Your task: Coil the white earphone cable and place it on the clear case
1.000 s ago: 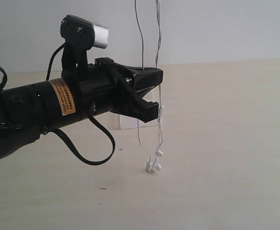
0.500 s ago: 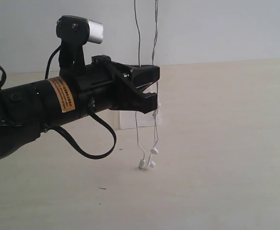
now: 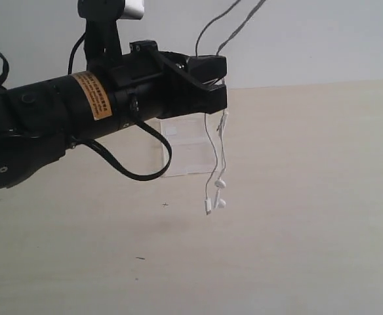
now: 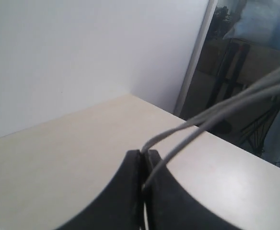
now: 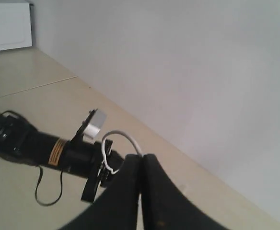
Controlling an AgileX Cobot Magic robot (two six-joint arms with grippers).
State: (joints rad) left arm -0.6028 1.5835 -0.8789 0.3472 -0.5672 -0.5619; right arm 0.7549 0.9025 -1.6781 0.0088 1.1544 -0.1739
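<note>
While left gripper (image 3: 219, 82) and right gripper (image 5: 141, 160) each pinch the white earphone cable (image 3: 223, 123), it hangs loose mid-frame before the clear case (image 3: 186, 149), so coiling looks barely begun, placing undone.

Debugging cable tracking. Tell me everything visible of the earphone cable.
The cable is a very thin white wire, plastic-looking, uncoiled. The shut left gripper pinches two strands; below it they hang loose, ending in small white earbuds that dangle apparently clear of the table, in front of the case in the exterior view. Above, both strands run up out of frame; the right wrist view shows a loop reaching the shut right gripper.
</note>
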